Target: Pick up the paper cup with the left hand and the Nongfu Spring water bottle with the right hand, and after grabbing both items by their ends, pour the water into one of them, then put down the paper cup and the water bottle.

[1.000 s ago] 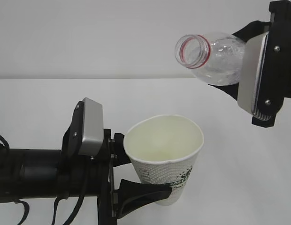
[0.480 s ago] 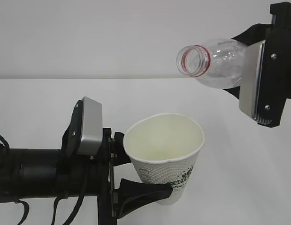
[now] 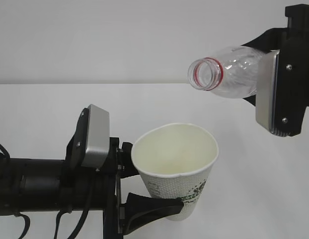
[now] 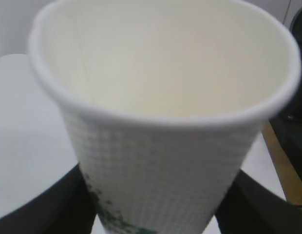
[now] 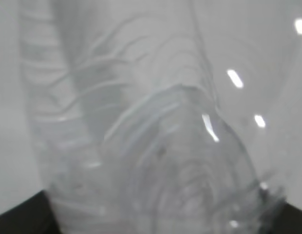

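A white table (image 3: 254, 189) runs back to a pale wall. My left hand (image 3: 137, 186) clasps the paper cup (image 3: 175, 167) low on its body, holding it upright above the table with its mouth open. My right hand (image 3: 274, 89) grips the Nongfu Spring water bottle (image 3: 229, 74), tipped nearly level, its uncapped neck pointing left, above and right of the cup.
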You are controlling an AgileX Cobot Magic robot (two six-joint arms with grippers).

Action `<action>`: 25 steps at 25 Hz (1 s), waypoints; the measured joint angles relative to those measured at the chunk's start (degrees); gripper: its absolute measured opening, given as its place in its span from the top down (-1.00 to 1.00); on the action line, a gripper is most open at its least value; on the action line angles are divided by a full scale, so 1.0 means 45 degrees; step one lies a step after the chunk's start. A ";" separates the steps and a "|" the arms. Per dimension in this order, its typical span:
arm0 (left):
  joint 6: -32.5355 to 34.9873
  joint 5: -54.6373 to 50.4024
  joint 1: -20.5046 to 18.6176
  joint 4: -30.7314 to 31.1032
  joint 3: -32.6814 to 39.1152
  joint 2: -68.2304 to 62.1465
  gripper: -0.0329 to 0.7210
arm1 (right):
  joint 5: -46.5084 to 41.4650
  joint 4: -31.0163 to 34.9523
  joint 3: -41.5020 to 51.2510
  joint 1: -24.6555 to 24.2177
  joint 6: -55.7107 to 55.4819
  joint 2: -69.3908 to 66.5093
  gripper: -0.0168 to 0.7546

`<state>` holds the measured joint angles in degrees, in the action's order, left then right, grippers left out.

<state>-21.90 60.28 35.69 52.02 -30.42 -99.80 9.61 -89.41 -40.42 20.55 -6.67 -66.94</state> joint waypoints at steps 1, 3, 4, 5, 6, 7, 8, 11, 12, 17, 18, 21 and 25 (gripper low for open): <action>0.0000 0.0000 0.0000 0.0000 0.0000 0.0000 -0.40 | 0.0000 -0.0031 0.0000 0.0000 0.0000 0.0000 -0.28; 0.0000 0.0000 0.0000 0.0000 0.0000 -0.0007 -0.40 | 0.0000 -0.0080 0.0000 0.0000 0.0000 0.0000 -0.28; 0.0000 0.0000 0.0000 0.0000 0.0000 -0.0007 -0.40 | 0.0000 -0.0104 -0.0057 0.0000 0.0000 0.0000 -0.28; 0.0000 0.0000 0.0000 0.0022 0.0000 -0.0007 -0.40 | 0.0000 -0.0132 -0.0125 0.0000 0.0000 0.0000 -0.28; 0.0000 0.0000 0.0000 0.0023 0.0000 -0.0007 -0.40 | 0.0000 -0.0132 -0.0237 0.0000 0.0000 0.0000 -0.29; 0.0000 0.0000 0.0000 0.0023 0.0000 -0.0007 -0.40 | 0.0000 -0.0132 -0.0358 0.0000 0.0000 0.0000 -0.29; 0.0000 0.0000 0.0000 0.0023 0.0000 -0.0007 -0.40 | 0.0000 -0.0132 -0.0457 0.0000 0.0000 0.0000 -0.29; 0.0000 0.0000 0.0000 0.0023 0.0000 -0.0007 -0.40 | 0.0000 -0.0156 -0.0526 0.0000 0.0000 0.0000 -0.29; 0.0000 0.0000 0.0000 0.0023 0.0000 -0.0007 -0.40 | 0.0000 -0.0149 -0.0545 0.0000 0.0000 0.0000 -0.29; 0.0000 0.0000 0.0000 0.0023 -0.0028 -0.0007 -0.40 | 0.0000 -0.0228 -0.0554 0.0000 0.0000 0.0000 -0.29; 0.0000 0.0000 0.0000 0.0023 -0.0028 -0.0007 -0.40 | 0.0000 -0.0275 -0.0554 0.0000 0.0000 0.0000 -0.29; 0.0000 0.0000 0.0000 0.0023 -0.0028 -0.0007 -0.40 | 0.0000 -0.0571 -0.0554 0.0000 0.0000 0.0000 -0.28; 0.0000 0.0000 0.0000 0.0023 -0.0028 -0.0007 -0.40 | 0.0000 -0.0843 -0.0554 0.0000 0.0020 0.0000 -0.28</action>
<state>-21.90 60.28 35.69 52.12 -30.55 -99.83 9.61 -93.21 -42.91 20.55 -6.58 -66.94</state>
